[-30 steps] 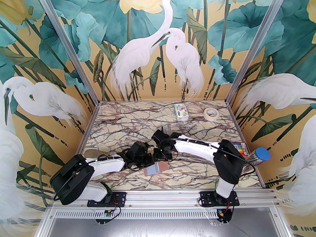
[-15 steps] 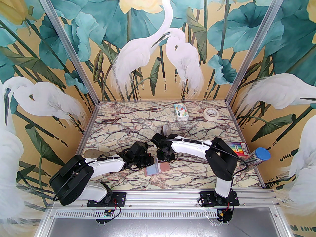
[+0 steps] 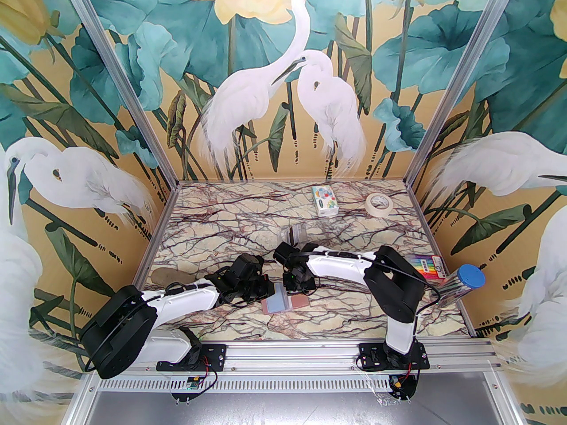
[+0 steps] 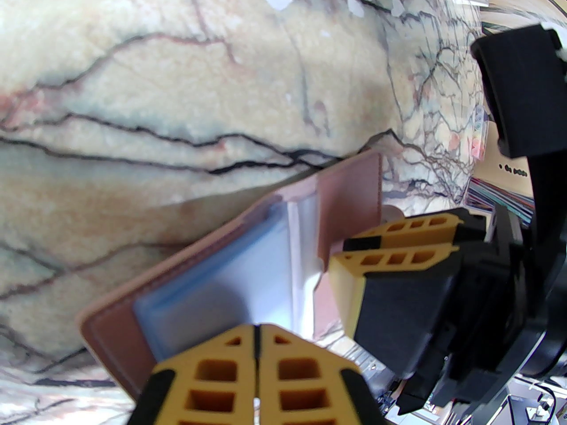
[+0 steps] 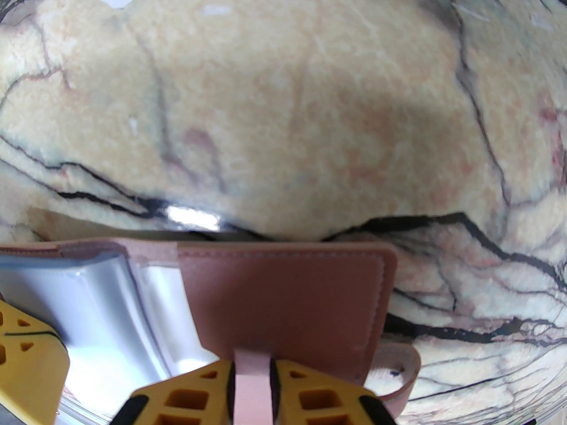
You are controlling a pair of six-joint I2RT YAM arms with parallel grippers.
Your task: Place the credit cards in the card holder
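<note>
1. The left jaws are sitting fully together. Their two yellow fingers (image 4: 305, 370) are touching along their length, with only a hairline seam between them.
2. Their tips are hanging over the near edge of the open card holder (image 4: 350, 193), right at the pale blue card (image 4: 212, 290). I cannot tell whether they are pinching the clear sleeve over it or only pressing on it.
3. The right jaws are clamping on the card holder's thin pink strap (image 5: 251, 385). The strap is running straight between the two yellow fingers (image 5: 319, 399), and the gap is no wider than the strap itself.
4. The card holder is lying open and flat on the marbled surface (image 3: 212, 228). It is sitting near the front middle, directly between the tips of the two arms.
5. Its left half is showing the pale blue card under clear plastic.
6. Its right half is showing bare dusty-pink material with a stitched border.
7. The clear sleeves (image 5: 110, 299) are bulging up a little along the fold and catching the light.
8. A curled pink band (image 5: 398, 370) with a small dark dot is sticking out beside the right half's near corner.
</note>
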